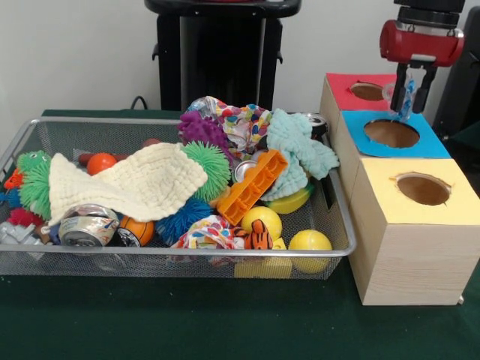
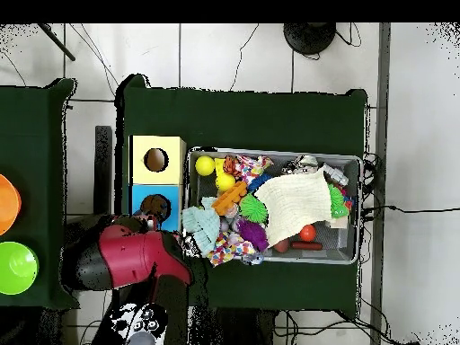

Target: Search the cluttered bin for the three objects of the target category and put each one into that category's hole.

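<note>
The silver wire mesh bin [image 1: 187, 253] sits on the green table, full of toys and cloths; it also shows in the overhead view [image 2: 274, 154]. My gripper [image 1: 411, 96] hangs at the top right, just above the round hole [image 1: 391, 133] in the blue-topped box. It is shut on a small clear plastic bottle [image 1: 406, 97], held upright between the fingers. In the overhead view the red arm [image 2: 126, 256] covers the gripper beside the blue box's hole [image 2: 154, 208]. A pale crinkled thing [image 1: 13, 232] lies in the bin's near left corner; I cannot tell what it is.
A red-topped box [image 1: 352, 79] stands behind the blue one and a yellow-topped box [image 1: 420, 225] in front. In the bin lie a cream cloth [image 1: 142, 184], an orange plastic toy [image 1: 253, 186], yellow balls [image 1: 310, 241] and a metal can [image 1: 86, 225]. Orange and green bowls [image 2: 13, 268] sit on a side table.
</note>
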